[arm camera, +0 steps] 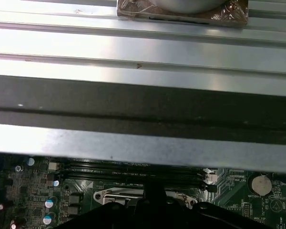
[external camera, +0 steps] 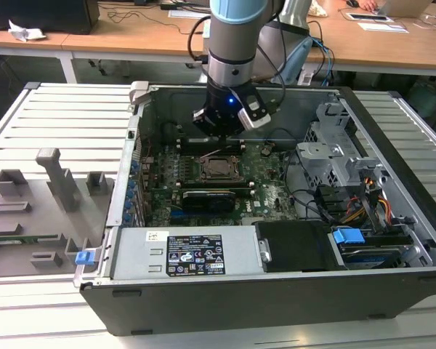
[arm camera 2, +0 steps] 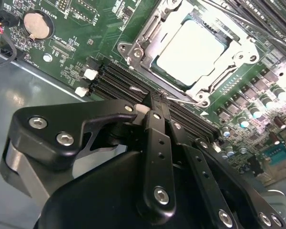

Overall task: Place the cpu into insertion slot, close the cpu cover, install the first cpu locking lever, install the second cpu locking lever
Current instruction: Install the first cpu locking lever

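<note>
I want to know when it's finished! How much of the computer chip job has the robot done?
Done: the cpu sits in the insertion slot, and the cpu cover looks folded down around it. In hand: the gripper is at a thin locking lever beside the slot. Left: I can't tell whether either lever is latched yet.

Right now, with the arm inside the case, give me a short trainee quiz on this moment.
1. True or false: the cpu lies in the insertion slot.
2. The gripper is nearest to: A) the memory slots; B) the power supply; C) the drive cage.
3. Fill in: the cpu cover lies ____ over the chip.

Key: 1 true; 2 A; 3 closed.
</note>
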`<state>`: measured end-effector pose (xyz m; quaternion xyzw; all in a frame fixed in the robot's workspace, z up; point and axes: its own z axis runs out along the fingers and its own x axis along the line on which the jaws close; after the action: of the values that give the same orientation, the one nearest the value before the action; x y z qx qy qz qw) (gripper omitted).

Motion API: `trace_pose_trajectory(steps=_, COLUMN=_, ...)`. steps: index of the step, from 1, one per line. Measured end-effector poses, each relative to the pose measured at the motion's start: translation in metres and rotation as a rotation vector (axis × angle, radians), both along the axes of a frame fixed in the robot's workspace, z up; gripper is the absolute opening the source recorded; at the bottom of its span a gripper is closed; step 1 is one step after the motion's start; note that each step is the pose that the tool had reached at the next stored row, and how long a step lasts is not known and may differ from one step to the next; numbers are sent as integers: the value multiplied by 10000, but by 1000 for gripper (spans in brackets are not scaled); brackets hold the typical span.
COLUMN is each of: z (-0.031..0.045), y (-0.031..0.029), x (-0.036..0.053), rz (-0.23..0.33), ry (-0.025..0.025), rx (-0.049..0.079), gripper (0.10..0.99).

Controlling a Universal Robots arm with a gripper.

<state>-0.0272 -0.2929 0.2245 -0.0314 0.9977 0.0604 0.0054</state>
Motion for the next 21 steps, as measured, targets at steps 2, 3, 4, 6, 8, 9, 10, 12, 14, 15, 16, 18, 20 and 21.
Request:
trace_pose_trajectory(steps=2, z=-17, y=7, x=12, rz=0, ry=0, rx=1, gripper=106)
trace_pose_trajectory(steps=3, z=-22, y=7, x=17, rz=0, ry=1, rx=0, gripper=106)
trace_pose_trajectory(steps=4, z=-31, y=6, x=26, rz=0, ry=0, rx=15, gripper=106)
trace_pose_trajectory(steps=6, z=-41, y=7, x=31, rz=0, ry=0, rx=30, gripper=106)
trace_pose_trajectory(steps=8, z=-50, y=7, x=38, rz=-1, ry=1, rx=31, gripper=106)
trace_pose_trajectory(steps=9, z=-54, y=7, x=42, rz=-2, ry=0, rx=30, gripper=106)
trace_pose_trajectory(steps=10, z=-59, y=7, x=45, rz=-2, ry=0, rx=30, gripper=106)
trace_pose_trajectory(steps=12, z=-73, y=7, x=50, rz=-3, ry=0, rx=30, gripper=106)
trace_pose_trajectory(steps=14, z=-94, y=7, x=56, rz=-3, ry=0, rx=30, gripper=106)
trace_pose_trajectory(steps=15, z=-103, y=7, x=58, rz=-3, ry=1, rx=31, gripper=106)
trace_pose_trajectory(steps=16, z=-112, y=7, x=62, rz=-3, ry=0, rx=31, gripper=106)
trace_pose_trajectory(steps=18, z=-129, y=7, x=68, rz=-3, ry=0, rx=30, gripper=106)
trace_pose_trajectory(steps=20, z=-147, y=7, x=74, rz=-4, ry=1, rx=30, gripper=106)
trace_pose_trajectory(steps=21, z=-156, y=7, x=78, rz=-3, ry=1, rx=29, gripper=106)
